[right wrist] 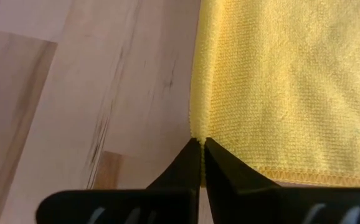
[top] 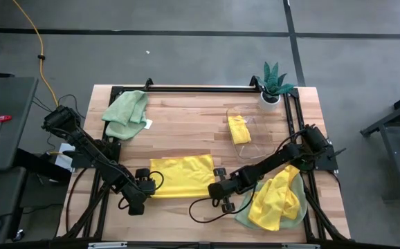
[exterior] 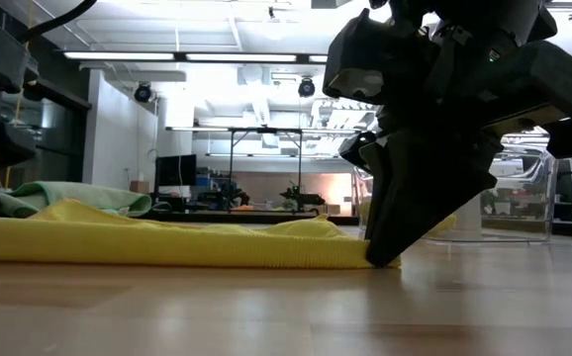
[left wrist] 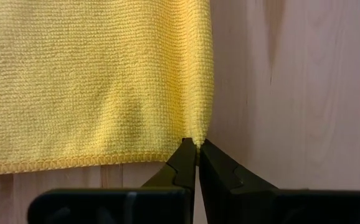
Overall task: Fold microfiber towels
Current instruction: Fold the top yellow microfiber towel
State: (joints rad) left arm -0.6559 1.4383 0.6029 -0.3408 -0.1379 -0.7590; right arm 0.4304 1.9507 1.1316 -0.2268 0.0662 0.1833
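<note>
The desk [top: 186, 117] is pale wood planks inside a black frame. At my front centre lies the folded yellow towel [top: 182, 175], a flat oblong of two layers with a smooth fold along its near edge and stitched hems at its left and right ends, stretched between my two grippers. My left gripper [top: 147, 178] is pinched together on its left near corner, fingertips [left wrist: 186, 155] closed on the fold. My right gripper [top: 220, 178] is clamped the same way on the right near corner, its fingers [right wrist: 195, 155] meeting at the hem; in the low view it stands tip-down on the desk at the towel's end.

On the right front a loose yellow towel lies crumpled over a sage one, just beside my right arm. At the back left a sage towel [top: 126, 112] lies bunched.

The clear bin [top: 245, 124] at the back right holds one small folded yellow towel [top: 239, 128]. A potted plant [top: 274, 84] stands in the back right corner, near the bin
</note>
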